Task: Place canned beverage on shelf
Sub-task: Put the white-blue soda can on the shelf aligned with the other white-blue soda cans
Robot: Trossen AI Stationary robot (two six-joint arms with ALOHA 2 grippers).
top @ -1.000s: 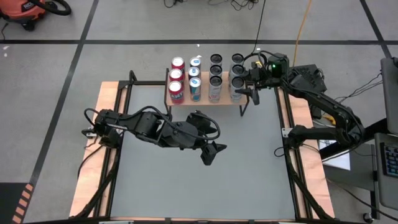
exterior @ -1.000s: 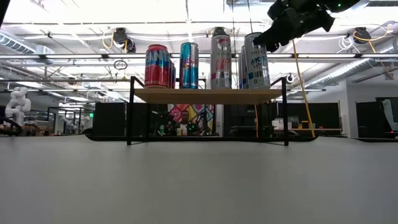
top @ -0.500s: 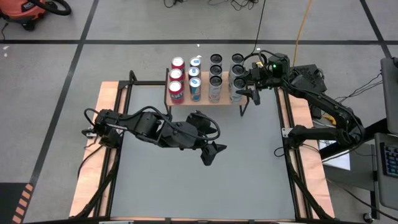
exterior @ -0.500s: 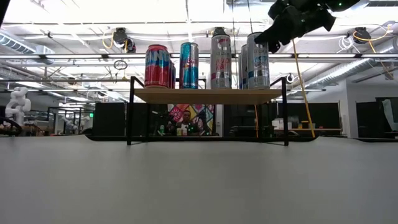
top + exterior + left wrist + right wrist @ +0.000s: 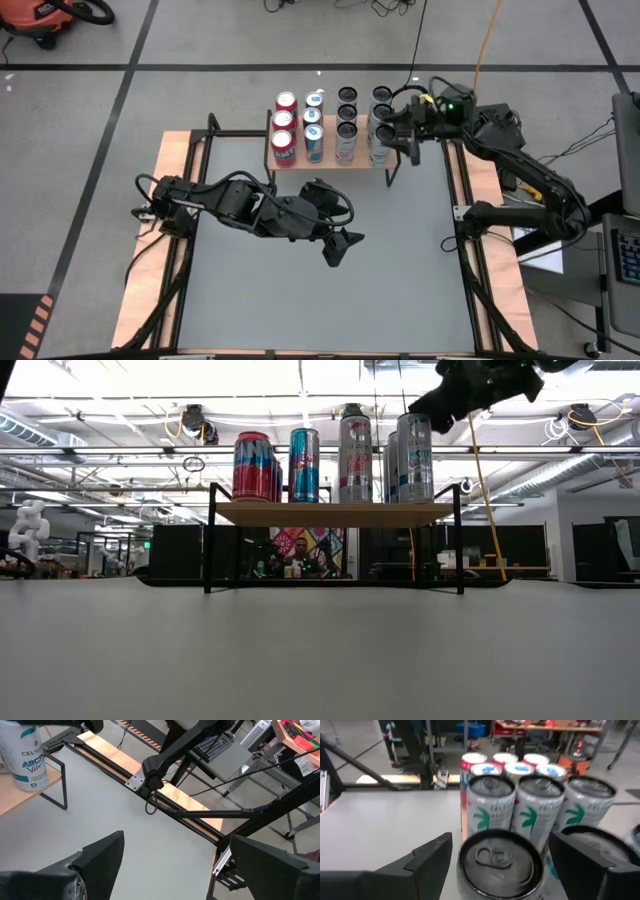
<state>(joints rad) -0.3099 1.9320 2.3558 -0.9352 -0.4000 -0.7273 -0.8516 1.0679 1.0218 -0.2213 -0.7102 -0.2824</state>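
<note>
Definitely a robotics lab: grey concrete floor [image 5: 200,60] with black tape lines, exposed ceiling pipes [image 5: 120,452], cluttered wooden workbenches [image 5: 545,727] behind.

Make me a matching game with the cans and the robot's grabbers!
Things:
1. red cans
2. blue cans
3. left gripper
4. right gripper

Places:
A. over the bare grey table
B. at the shelf's right end
C. at the shelf's left end
D. second row from the left on the shelf

Pairs: 1-C, 2-D, 3-A, 4-B
</note>
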